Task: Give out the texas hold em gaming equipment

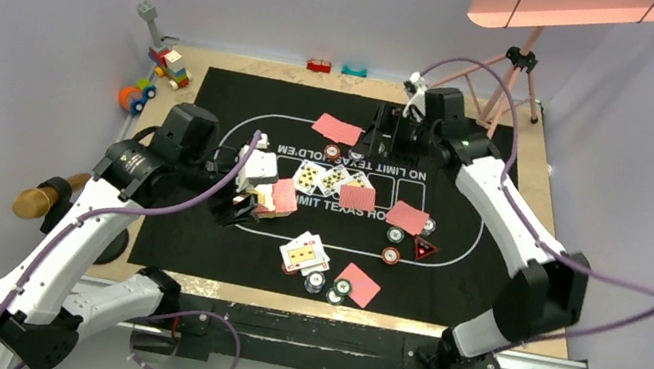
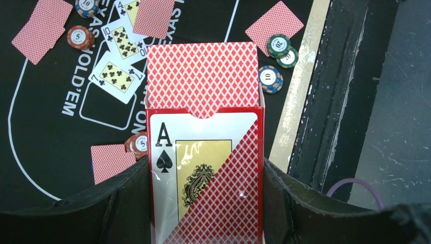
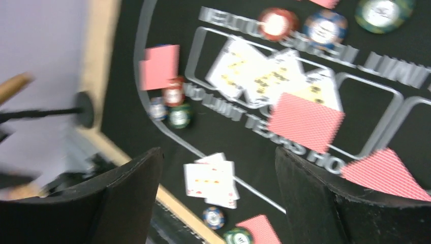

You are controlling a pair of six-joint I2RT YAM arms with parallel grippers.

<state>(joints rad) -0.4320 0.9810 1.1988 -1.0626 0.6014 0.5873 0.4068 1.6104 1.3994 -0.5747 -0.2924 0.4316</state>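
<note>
With the card box (image 2: pixel 203 168) clamped steady in the left pincer (image 2: pixel 206 208), only the protruding top card (image 2: pixel 202 76) should be pinched by the wide, empty right pincer (image 3: pixel 218 188).

The mat (image 1: pixel 193 232) reads "NO LIMIT TEXAS HOLD'EM". The card box (image 2: pixel 203 183) shows "A" over a spade. A club card (image 2: pixel 118 76) shows 7, a red chip (image 2: pixel 80 36) 5, a blue chip (image 2: pixel 269 78) 10.
</note>
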